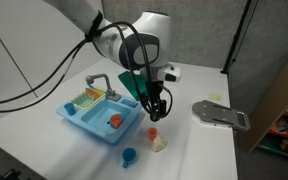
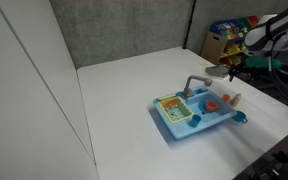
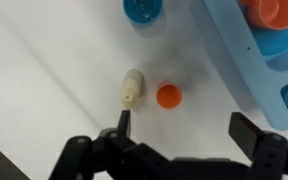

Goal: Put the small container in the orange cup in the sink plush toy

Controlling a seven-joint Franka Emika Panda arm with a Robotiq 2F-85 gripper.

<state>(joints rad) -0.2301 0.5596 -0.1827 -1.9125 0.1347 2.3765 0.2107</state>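
The small container (image 3: 131, 87) is a cream-white rounded piece lying on the white table, next to a paler orange little cup (image 3: 169, 96). It also shows in an exterior view (image 1: 159, 144). The deep red-orange cup (image 1: 115, 121) sits in the basin of the light blue toy sink (image 1: 84, 125), also seen in the wrist view (image 3: 274, 10). My gripper (image 3: 184, 125) is open and empty. It hovers above the table (image 1: 156, 112), just beside the container and the pale orange cup, touching neither. The sink also shows in an exterior view (image 2: 179, 125).
A blue cup (image 1: 130, 156) stands on the table in front of the sink, also in the wrist view (image 3: 142, 10). A flat grey object (image 1: 221, 114) lies behind the gripper. A shelf with toys (image 1: 284, 110) stands past the table edge.
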